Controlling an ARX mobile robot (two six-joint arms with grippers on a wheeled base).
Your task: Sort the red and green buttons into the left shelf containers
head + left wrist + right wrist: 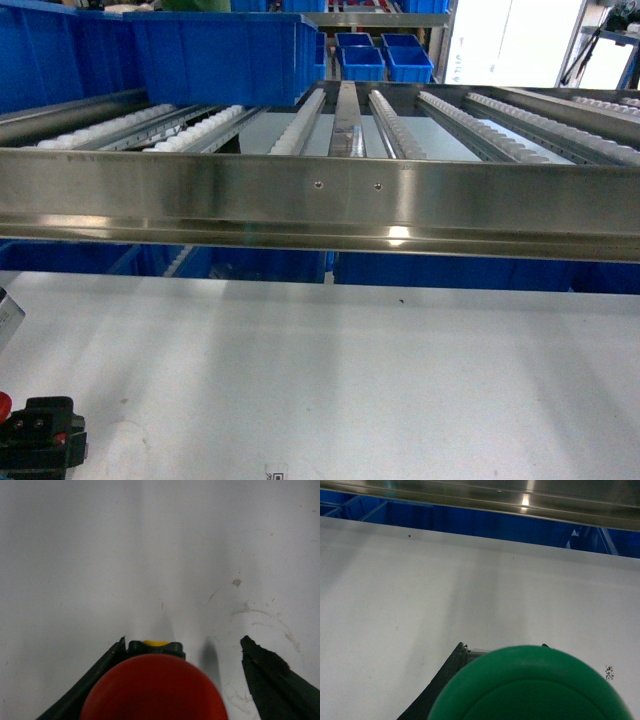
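— So, where are the buttons?
— The red button [154,687] sits between my left gripper [180,680] fingers, jaws spread, over the white table [150,555]. The green button [530,685] fills my right wrist view; that grip I cannot tell.

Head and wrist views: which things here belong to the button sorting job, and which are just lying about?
Job: red button, green button, large blue bin on the left rollers, left gripper.
Lying about: small blue bins far back, steel rail, white table.
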